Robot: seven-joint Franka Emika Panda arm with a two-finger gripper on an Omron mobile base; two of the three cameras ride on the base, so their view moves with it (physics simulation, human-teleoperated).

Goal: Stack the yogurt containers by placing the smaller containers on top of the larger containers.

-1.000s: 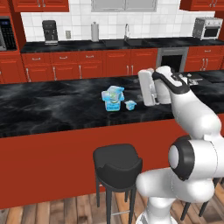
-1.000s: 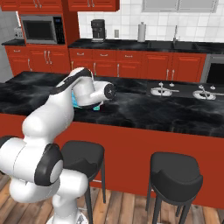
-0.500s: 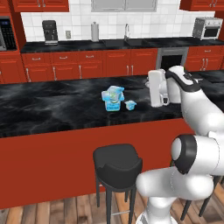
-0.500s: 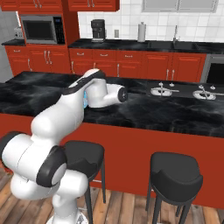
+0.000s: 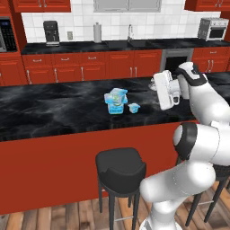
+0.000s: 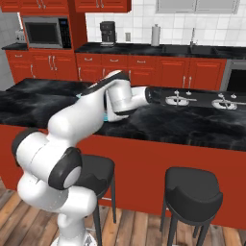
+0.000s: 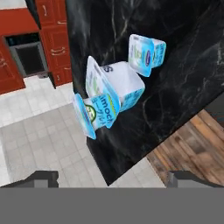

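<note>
Black marble counter (image 5: 54,108) carries the stacked wide tub (image 5: 116,107) and mid-sized cup (image 5: 117,94) in the left base view, the tiny cup (image 5: 134,107) just right; hand view shows the gripper (image 7: 112,178) empty, jaws wide, so approaching and grasping that cup looks next.

I'm holding the arm bent high with the elbow up and the forearm reaching forward, and the gripper (image 7: 112,177) is turned sideways with its jaws spread wide, gripping nothing.
</note>
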